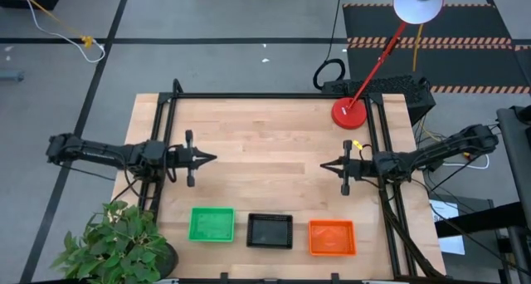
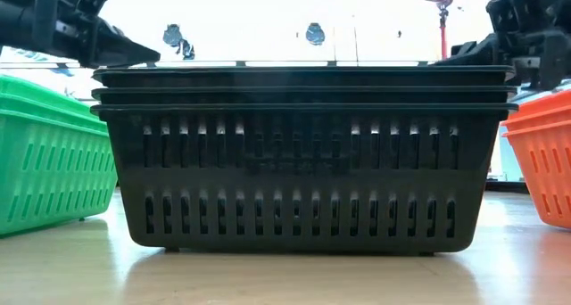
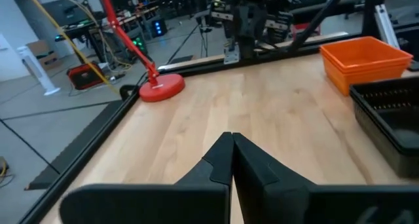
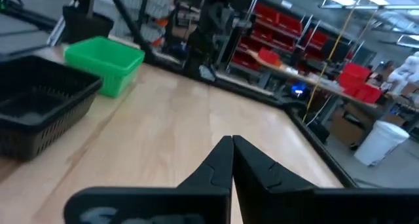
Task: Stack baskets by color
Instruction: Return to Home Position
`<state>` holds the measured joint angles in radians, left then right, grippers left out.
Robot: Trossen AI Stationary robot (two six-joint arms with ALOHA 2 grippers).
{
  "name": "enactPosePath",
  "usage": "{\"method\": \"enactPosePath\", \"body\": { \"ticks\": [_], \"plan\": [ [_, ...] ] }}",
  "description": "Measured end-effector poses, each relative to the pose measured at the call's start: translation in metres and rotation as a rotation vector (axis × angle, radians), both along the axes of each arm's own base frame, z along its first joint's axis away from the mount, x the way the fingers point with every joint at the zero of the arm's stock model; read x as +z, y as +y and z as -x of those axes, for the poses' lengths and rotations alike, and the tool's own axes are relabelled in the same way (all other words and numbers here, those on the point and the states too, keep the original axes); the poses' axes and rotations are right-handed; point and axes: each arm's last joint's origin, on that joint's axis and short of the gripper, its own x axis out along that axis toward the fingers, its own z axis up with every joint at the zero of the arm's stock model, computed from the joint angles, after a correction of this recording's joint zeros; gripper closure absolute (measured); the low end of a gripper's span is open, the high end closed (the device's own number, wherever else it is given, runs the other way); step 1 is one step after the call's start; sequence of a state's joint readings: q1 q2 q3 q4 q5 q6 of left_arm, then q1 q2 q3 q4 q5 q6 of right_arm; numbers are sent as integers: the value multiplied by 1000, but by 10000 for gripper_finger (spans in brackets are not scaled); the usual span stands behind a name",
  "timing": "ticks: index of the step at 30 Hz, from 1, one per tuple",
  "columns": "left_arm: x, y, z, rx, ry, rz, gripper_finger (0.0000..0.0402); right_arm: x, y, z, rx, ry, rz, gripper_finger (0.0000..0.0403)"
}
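Observation:
Three stacks of baskets stand in a row near the table's front edge: green (image 1: pixel 211 224) at the left, black (image 1: pixel 270 231) in the middle, orange (image 1: pixel 332 237) at the right. In the low view the black stack (image 2: pixel 303 153) shows three nested rims and rests on its base on the table. My left gripper (image 1: pixel 214 158) hovers shut over the table's left side, pointing right. My right gripper (image 1: pixel 323 166) hovers shut over the right side, pointing left. Both hold nothing and stand well behind the baskets.
A red lamp base (image 1: pixel 349 113) stands at the table's far right, its arm reaching up to a white lamp head (image 1: pixel 417 2). A potted plant (image 1: pixel 116 247) sits off the near left corner. Bare wood lies between the two grippers.

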<state>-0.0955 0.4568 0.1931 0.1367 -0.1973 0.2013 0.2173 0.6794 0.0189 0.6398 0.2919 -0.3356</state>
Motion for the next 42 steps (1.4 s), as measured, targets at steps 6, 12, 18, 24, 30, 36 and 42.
{"method": "enactPosePath", "body": {
  "ticks": [6,12,18,24,30,36,42],
  "plan": [
    [-5,1,7,-34,-26,-3,398,4,-1,4,-16,-23,20,403],
    [-9,1,14,-37,-47,5,394,10,-3,9,-49,-68,19,403],
    [-13,2,18,-35,-39,32,391,11,-5,14,-48,-67,18,403],
    [-15,2,20,-46,-16,32,397,17,-6,19,-49,-124,4,403],
    [-15,1,20,-77,-16,33,394,15,-6,21,-48,-110,-7,403],
    [-29,1,18,-78,-43,29,395,16,-6,22,-47,-118,-10,403],
    [-40,3,18,-61,-61,26,398,19,-7,25,-48,-150,-9,403]
  ]
}}
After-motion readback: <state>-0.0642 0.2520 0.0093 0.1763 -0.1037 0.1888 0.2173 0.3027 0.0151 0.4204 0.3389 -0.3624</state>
